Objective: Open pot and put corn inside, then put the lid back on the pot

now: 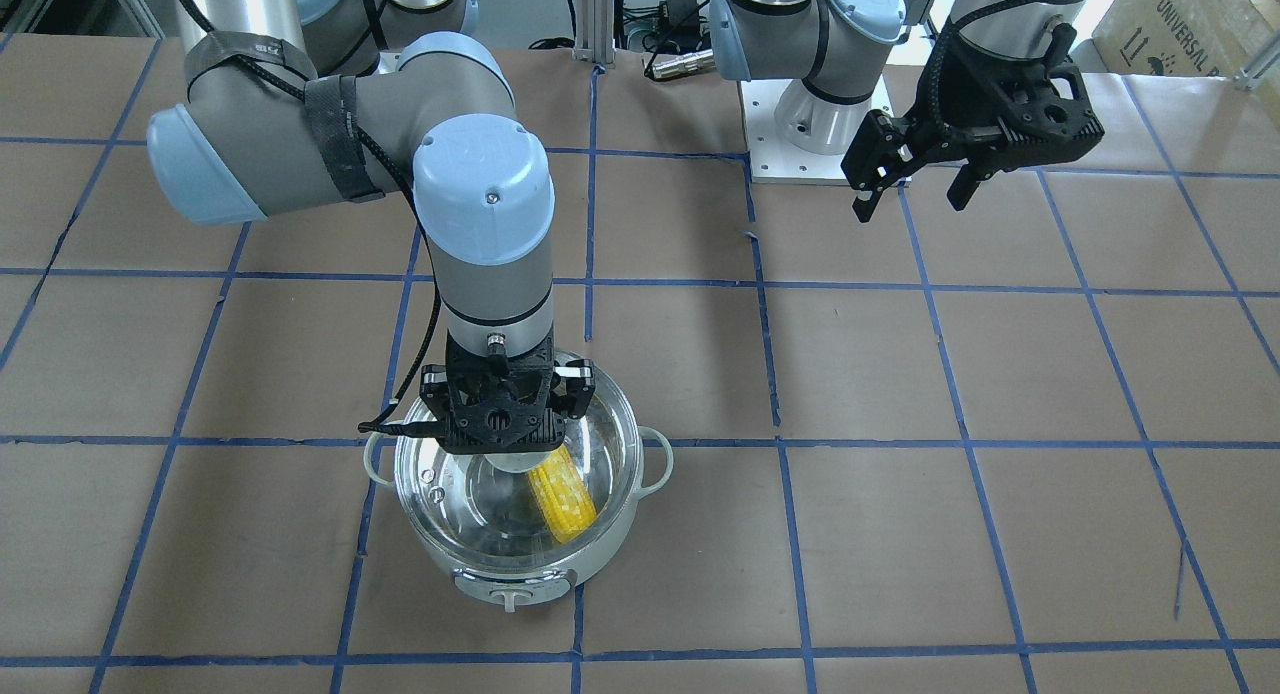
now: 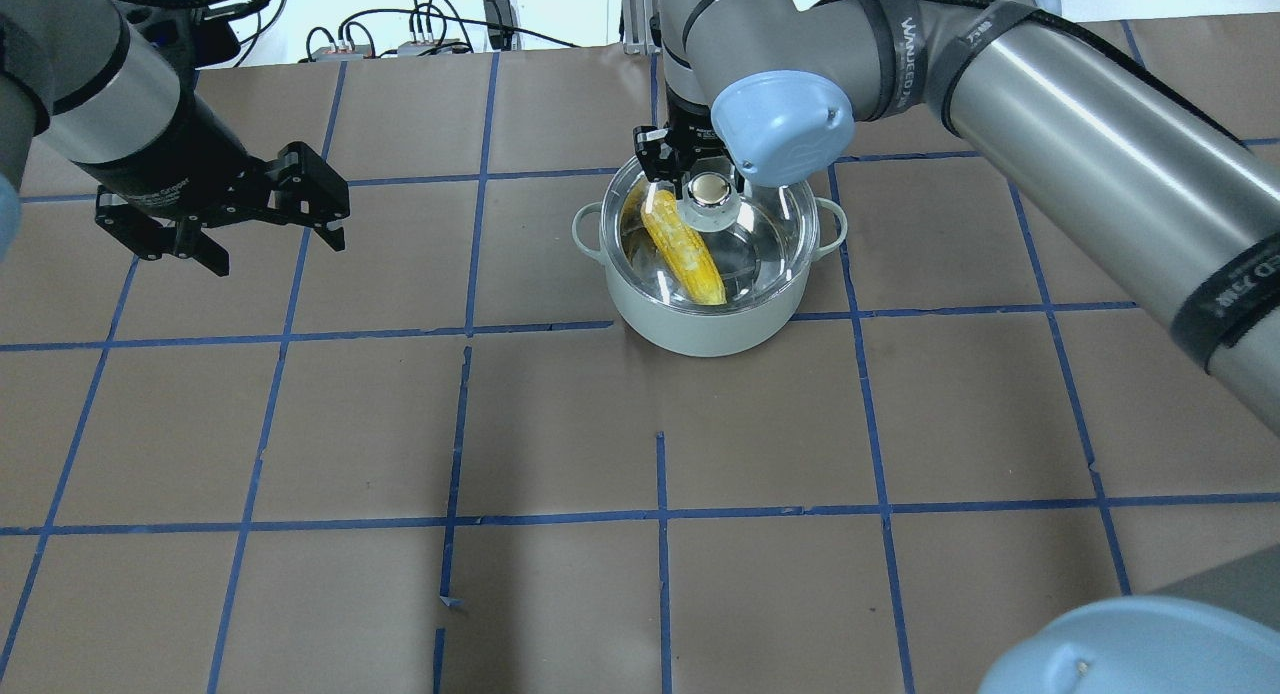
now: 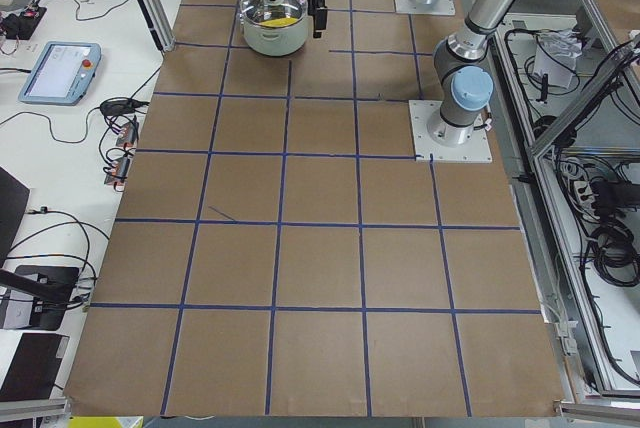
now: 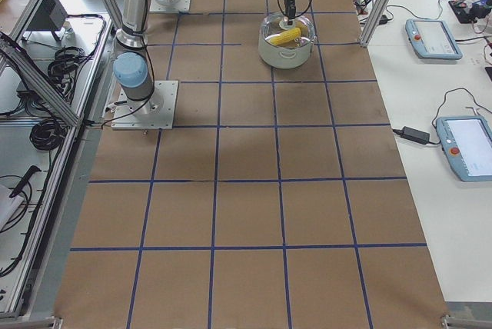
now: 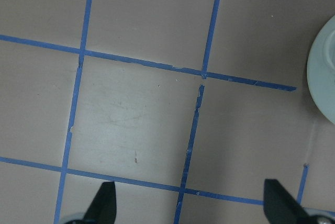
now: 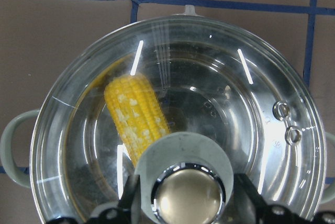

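In the overhead view the left gripper (image 2: 278, 256) hangs at upper left, jaws wide apart, empty. At top centre stands the pot (image 2: 700, 329), the corn (image 2: 685, 249) slanting inside under the seated lid (image 2: 770, 244). From the right edge an arm reaches in, the right gripper (image 1: 505, 444) straddling the lid's knob; whether it clamps is unclear. The brown table (image 2: 560, 424) carries a blue tape grid, with cables (image 2: 420, 24) along the top edge.
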`<state>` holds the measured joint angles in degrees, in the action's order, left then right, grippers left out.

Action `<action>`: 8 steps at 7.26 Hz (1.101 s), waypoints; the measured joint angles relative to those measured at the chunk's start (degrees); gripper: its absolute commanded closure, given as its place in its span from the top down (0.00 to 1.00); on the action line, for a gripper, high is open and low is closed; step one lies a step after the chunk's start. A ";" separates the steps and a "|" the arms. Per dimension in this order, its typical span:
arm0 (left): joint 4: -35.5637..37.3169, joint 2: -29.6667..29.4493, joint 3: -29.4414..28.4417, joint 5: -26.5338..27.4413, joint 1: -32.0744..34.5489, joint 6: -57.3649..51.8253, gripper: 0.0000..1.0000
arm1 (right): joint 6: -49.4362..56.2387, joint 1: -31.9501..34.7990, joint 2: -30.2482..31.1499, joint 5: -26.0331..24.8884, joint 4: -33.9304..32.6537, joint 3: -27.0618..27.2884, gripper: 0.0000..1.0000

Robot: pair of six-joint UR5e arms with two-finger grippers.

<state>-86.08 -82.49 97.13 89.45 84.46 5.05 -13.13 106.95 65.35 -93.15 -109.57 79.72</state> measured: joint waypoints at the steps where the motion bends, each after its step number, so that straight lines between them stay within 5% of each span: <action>1: 0.72 -0.11 0.02 -0.15 0.03 -0.32 1.00 | 0.02 -0.04 -0.05 0.08 0.00 -0.52 1.00; 4: 0.73 -0.20 -0.11 -0.52 0.19 -0.41 1.00 | 2.30 -2.71 1.04 -0.50 1.96 -4.77 1.00; 8: 0.50 0.18 -0.21 -2.16 0.42 0.08 1.00 | 14.03 -12.79 10.77 0.50 17.06 -5.95 0.98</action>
<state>-85.58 -82.31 96.92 87.29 84.88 5.13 0.90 94.16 76.12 -92.65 -92.51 73.78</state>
